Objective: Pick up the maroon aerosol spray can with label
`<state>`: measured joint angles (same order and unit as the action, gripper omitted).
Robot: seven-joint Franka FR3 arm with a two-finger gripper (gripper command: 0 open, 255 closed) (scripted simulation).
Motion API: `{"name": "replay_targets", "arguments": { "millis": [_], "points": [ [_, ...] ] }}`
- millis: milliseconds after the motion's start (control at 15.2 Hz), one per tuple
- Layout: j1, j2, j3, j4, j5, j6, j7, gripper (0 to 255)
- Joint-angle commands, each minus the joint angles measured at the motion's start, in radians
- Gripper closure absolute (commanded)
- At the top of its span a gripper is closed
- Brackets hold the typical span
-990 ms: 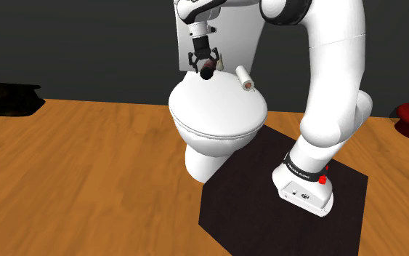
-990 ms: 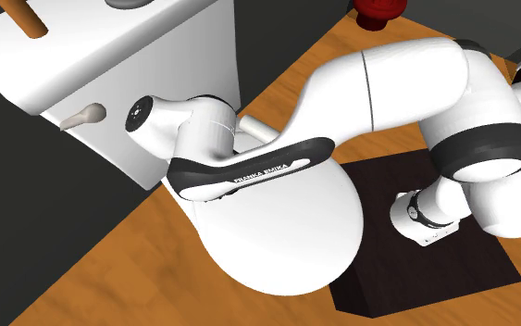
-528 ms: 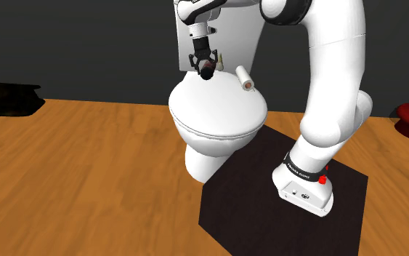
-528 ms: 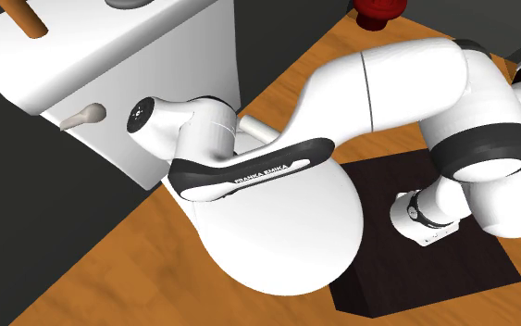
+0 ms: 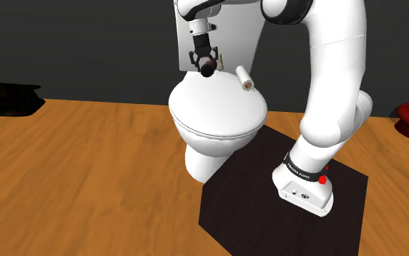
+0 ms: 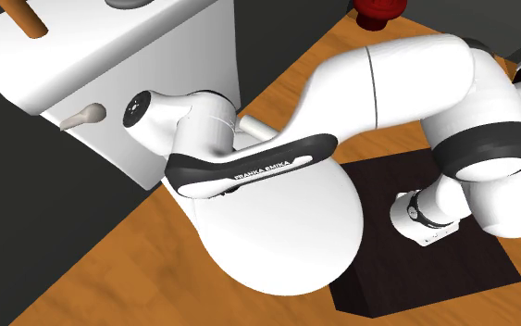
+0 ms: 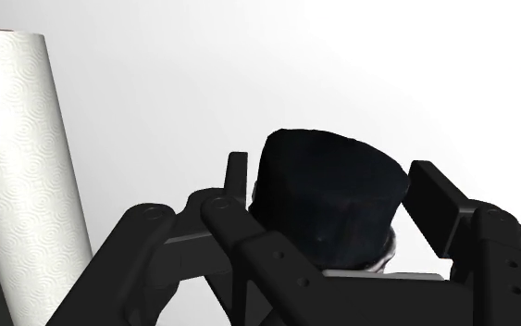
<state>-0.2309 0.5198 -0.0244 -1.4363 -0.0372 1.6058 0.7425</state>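
You are reading "FRANKA EMIKA" in white on the black band (image 6: 267,167) along the arm (image 6: 388,83) in the second exterior view. The spray can (image 7: 328,199) is showing near-black to dark maroon. Its label is showing as a pale sliver down by the fingers, with no words legible.

The gripper (image 5: 205,64) is pinching the can between both fingers, over the rear of the white toilet lid (image 5: 217,109) and in front of the tank (image 5: 237,42). You cannot tell whether the can is touching the lid. In the shoulder view its long axis is running foreshortened, with one round end pointing toward 5 o'clock.

A white paper roll (image 5: 245,78) is lying at 3 o'clock from the can, near but apart.

The arm is rising from the dark stand (image 5: 268,211) at 5 o'clock and arching over the toilet, and the hand is pointing down from 12 o'clock.
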Motion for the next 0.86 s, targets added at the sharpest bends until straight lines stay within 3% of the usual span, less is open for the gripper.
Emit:
{"name": "replay_targets", "arguments": {
  "millis": [0,792],
  "points": [
    [0.001,-0.007,0.0,0.019,0.0,-0.026,0.001,255],
    [0.002,-0.024,0.0,0.128,0.0,-0.153,-0.004,255]
  ]
}}
